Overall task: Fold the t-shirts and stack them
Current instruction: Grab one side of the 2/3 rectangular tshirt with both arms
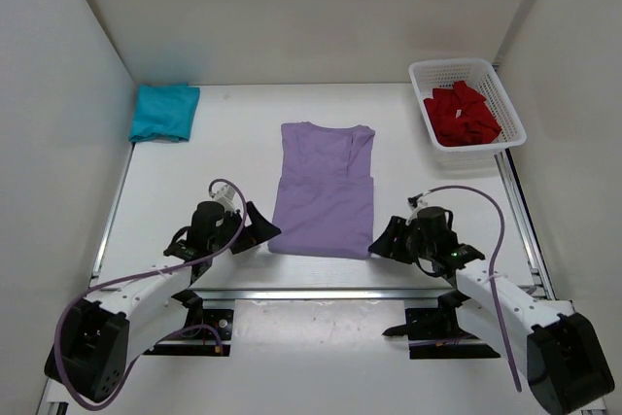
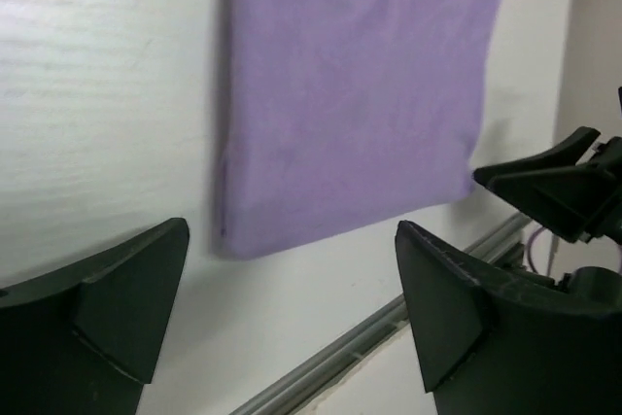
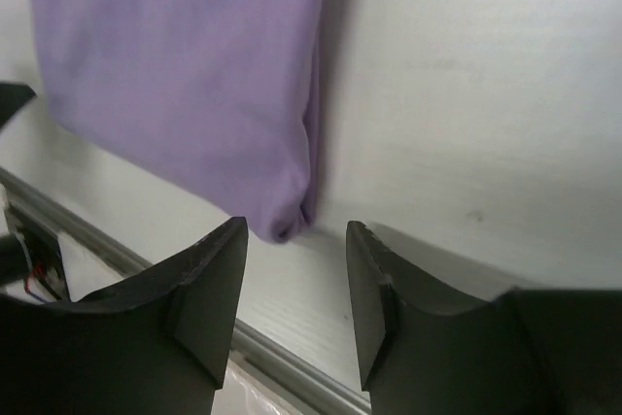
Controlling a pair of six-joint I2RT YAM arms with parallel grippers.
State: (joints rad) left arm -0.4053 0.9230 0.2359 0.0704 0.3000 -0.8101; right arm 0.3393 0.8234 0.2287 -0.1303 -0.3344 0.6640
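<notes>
The lavender t-shirt [image 1: 325,189] lies flat mid-table with its sleeves folded in; its near corners show as the lavender t-shirt [image 2: 350,94] in the left wrist view and the lavender t-shirt [image 3: 185,75] in the right wrist view. My left gripper [image 1: 264,231] stands open just off the near left corner, nothing between its jaws; in its own view the left gripper [image 2: 292,230] frames bare table. Off the near right corner, my right gripper [image 1: 386,236] is open and holds nothing, and the right gripper [image 3: 296,230] sits just short of the cloth. A folded teal t-shirt [image 1: 164,111] rests at the far left. The red t-shirt [image 1: 462,114] is crumpled in the basket.
A white mesh basket [image 1: 513,114] stands at the far right. White walls close in the table on the left, back and right. A metal rail [image 1: 321,292] runs along the near edge between the arm bases.
</notes>
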